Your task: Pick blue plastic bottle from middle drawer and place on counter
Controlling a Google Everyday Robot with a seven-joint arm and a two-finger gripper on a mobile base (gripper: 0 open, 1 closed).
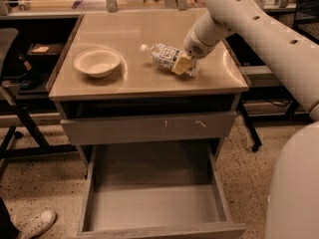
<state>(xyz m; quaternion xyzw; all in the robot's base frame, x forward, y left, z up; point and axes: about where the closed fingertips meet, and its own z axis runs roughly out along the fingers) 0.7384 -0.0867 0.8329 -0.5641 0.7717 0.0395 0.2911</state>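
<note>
Pincer (183,66) sits low over the right half of your beige tabletop (149,86); you cannot tell whether it clamps. Below, the middle drawer (154,205) stands pulled out. A cream bowl (97,62) sits left; the blue plastic bottle (163,55) lies sideways on the tabletop, its base at the pincer.

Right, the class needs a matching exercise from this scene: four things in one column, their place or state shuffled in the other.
1 bottle
2 bowl
3 drawer
4 gripper

a pulled open, below the counter
b at the bottle's base end
c lying on its side on the counter
d upright on the counter, apart from the bottle

Pairs: 1-c, 2-d, 3-a, 4-b
</note>
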